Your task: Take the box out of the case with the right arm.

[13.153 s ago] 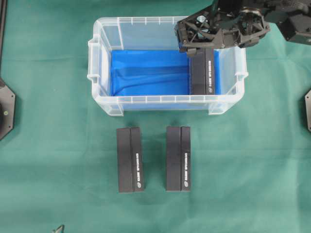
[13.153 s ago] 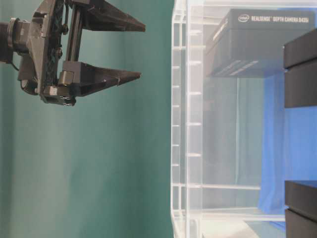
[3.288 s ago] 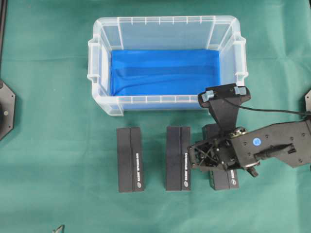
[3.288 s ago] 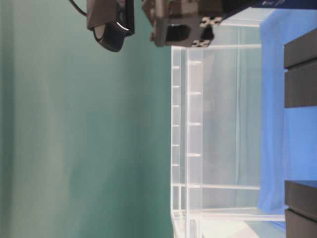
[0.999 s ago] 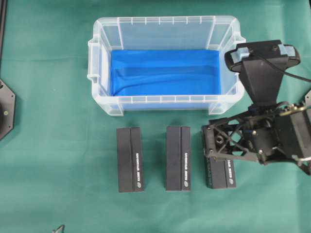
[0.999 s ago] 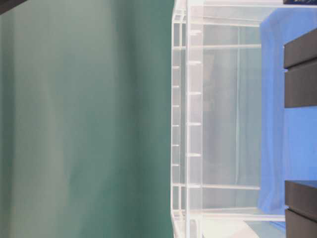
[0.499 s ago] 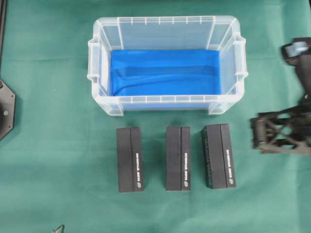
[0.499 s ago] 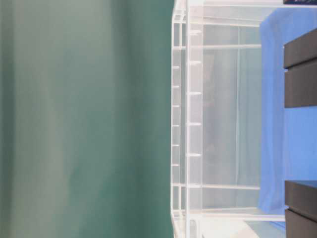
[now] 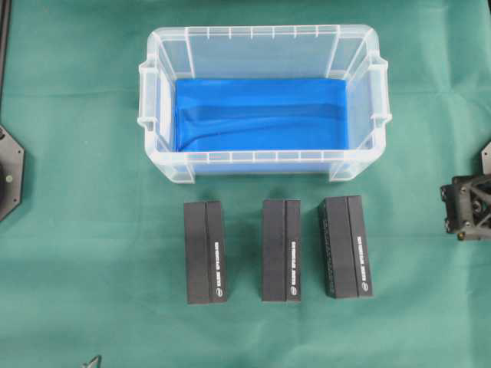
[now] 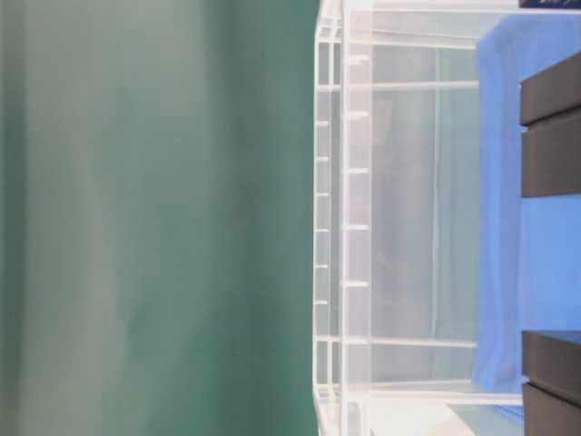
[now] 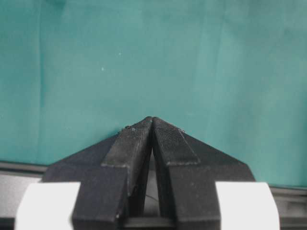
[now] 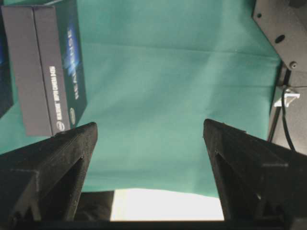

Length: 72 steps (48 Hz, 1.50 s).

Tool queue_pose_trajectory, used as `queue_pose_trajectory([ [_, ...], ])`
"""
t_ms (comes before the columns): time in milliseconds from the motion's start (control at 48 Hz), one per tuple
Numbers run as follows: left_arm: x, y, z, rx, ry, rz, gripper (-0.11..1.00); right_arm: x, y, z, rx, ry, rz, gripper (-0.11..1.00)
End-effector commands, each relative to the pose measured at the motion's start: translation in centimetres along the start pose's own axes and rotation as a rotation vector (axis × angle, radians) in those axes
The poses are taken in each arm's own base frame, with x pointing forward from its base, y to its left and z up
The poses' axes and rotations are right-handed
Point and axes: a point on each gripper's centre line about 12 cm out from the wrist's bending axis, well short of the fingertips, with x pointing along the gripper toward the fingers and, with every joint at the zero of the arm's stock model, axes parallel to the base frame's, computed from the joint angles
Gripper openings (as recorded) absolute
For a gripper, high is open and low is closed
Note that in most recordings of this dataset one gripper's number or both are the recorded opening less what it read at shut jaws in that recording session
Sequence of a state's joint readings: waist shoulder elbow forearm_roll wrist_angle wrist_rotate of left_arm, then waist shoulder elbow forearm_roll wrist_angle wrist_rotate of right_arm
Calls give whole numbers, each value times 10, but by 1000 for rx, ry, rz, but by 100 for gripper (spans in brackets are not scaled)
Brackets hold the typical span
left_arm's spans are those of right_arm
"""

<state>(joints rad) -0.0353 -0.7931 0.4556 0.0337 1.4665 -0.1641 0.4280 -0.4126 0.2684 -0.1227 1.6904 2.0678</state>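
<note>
Retreat was your step: your right gripper [image 12: 149,139] stood spread and empty near the third box [image 9: 345,246], outside the bare case [image 9: 264,37]; swinging wide looked safest.

The right end effector [image 12: 149,134] has its two black lattice fingers [image 12: 53,163] spread wide apart, with nothing between them but the green cloth of the counter [image 12: 158,86]. A black box [image 12: 45,67] with white lettering lies flat at upper left, just beyond the left fingertip. Black hardware with a cable [image 12: 283,62] fills the right edge
</note>
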Motion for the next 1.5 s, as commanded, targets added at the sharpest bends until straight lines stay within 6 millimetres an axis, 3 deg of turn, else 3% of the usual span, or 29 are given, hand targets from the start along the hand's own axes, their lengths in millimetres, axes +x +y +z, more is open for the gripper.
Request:
queue_pose_trajectory([
  [0, -7, 0, 5, -2, -25, -1, 0, -6, -1, 1, -1, 7, 22, 86],
  [187, -7, 0, 5, -3, -28, -1, 0, -6, 2, 10, 9, -12, 34, 86],
  [416, -7, 0, 4, -2, -26, -1, 0, -5, 4, 38, 16, -42, 45, 85],
  [1020, -7, 0, 4, -2, -26, -1, 0, -2, 1, 142, -31, -87, 36, 85],
  [1228, -7, 0, 4, -3, -26, -1, 0, -1, 0, 158, -31, -96, 35, 85],
  [1478, -7, 0, 4, -2, -26, -1, 0, -1, -1, 159, -33, -94, 34, 85],
])
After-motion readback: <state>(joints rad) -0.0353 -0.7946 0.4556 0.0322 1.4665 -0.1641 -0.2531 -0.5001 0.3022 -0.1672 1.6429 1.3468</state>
